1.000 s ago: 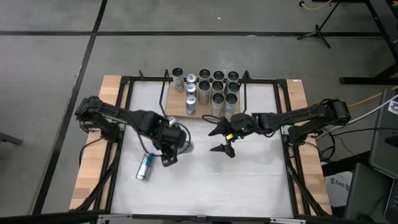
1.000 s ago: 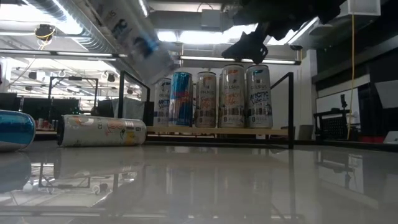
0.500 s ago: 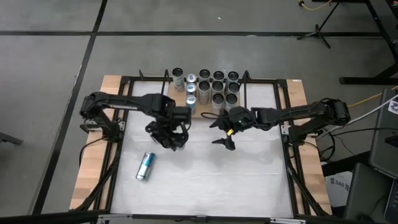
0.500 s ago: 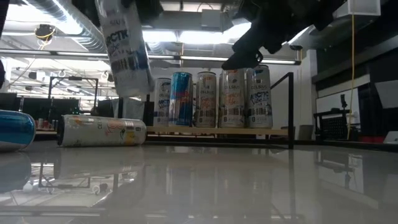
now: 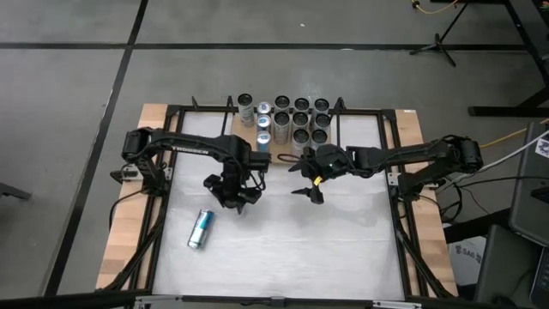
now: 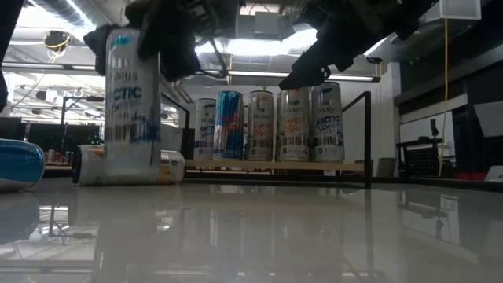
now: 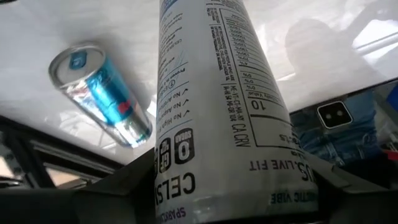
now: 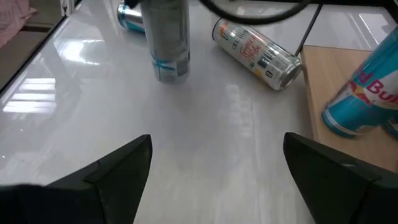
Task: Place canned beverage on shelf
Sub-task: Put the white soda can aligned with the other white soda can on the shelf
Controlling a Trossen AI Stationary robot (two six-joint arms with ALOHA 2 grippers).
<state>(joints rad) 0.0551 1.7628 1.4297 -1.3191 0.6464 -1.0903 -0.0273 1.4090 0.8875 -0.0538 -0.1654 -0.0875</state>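
Observation:
My left gripper [image 5: 232, 190] is shut on a white Celsius can [image 6: 130, 110], which stands upright left of the shelf; it also shows in the left wrist view [image 7: 217, 93] and the right wrist view [image 8: 166, 37]. The shelf [image 5: 246, 150], a wooden board in a black rod frame, holds several upright cans [image 6: 271, 126] at the table's far side. My right gripper [image 5: 303, 182] hangs open and empty in front of the shelf, right of the held can. My left gripper pinches the white can's upper side wall [image 7: 186, 180] between its two fingers [image 7: 118, 186]. The fingers come from above, slanting down along the can. The can hangs upright with its base just over the table; whether it touches the table I cannot tell.
A blue can [image 5: 200, 228] lies on its side on the near left of the table. A white patterned can [image 8: 258, 53] lies on its side by the shelf's left corner. Black frame rails [image 5: 393, 172] border the table. Bare tabletop [image 5: 326, 249] spreads toward the near edge.
My left gripper has kept the white can in about the same place over the table, turning it from a steep tilt to upright and lowering it toward the table. My right gripper has shifted slightly toward the shelf and stays open.

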